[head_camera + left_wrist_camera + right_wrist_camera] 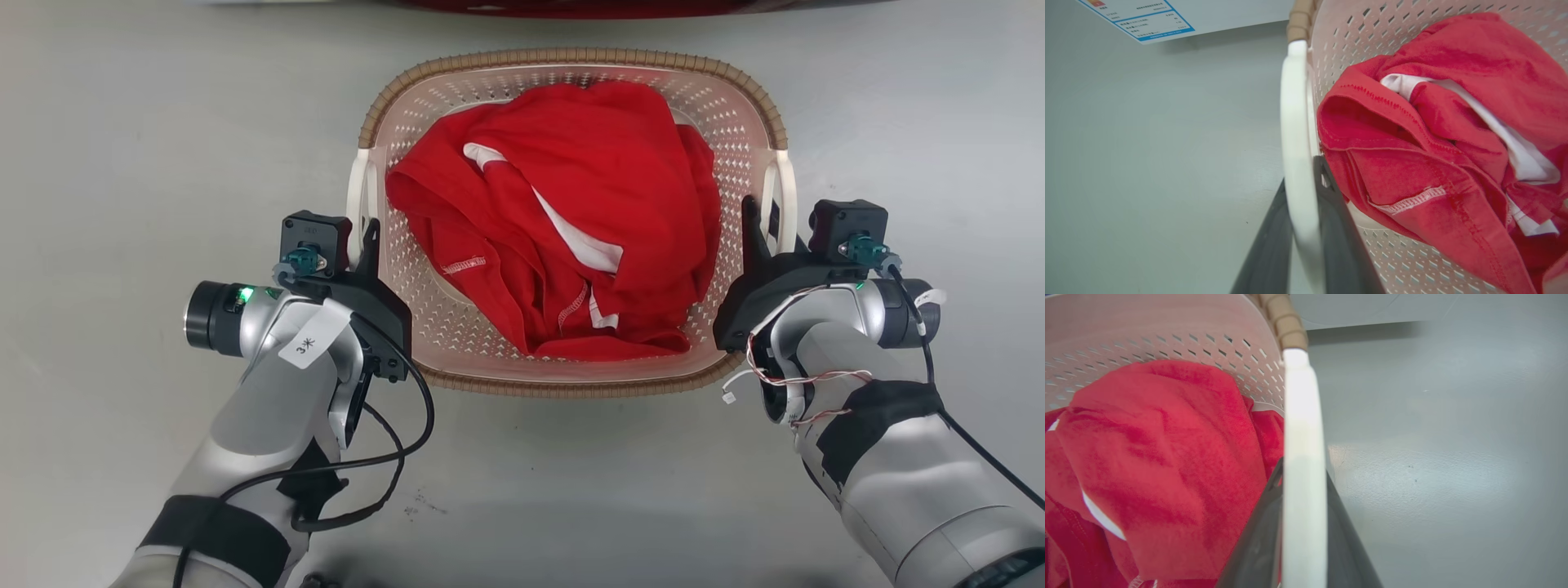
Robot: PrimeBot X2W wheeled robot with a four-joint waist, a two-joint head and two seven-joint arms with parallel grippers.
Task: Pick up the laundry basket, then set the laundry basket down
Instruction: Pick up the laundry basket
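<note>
I had the laundry basket (571,61), apparently on the floor (122,122), lying crosswise between my arms, the left gripper (359,241) clamped on its left handle (356,188) and the right gripper (771,229) on its right handle (785,184), both equally near.

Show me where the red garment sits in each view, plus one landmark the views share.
Head view: red garment at upper centre, inside the laundry basket.
Left wrist view: right half, right of a white handle.
Right wrist view: left half, left of the other white handle.
Shared landmark: the basket's brown rim.
</note>
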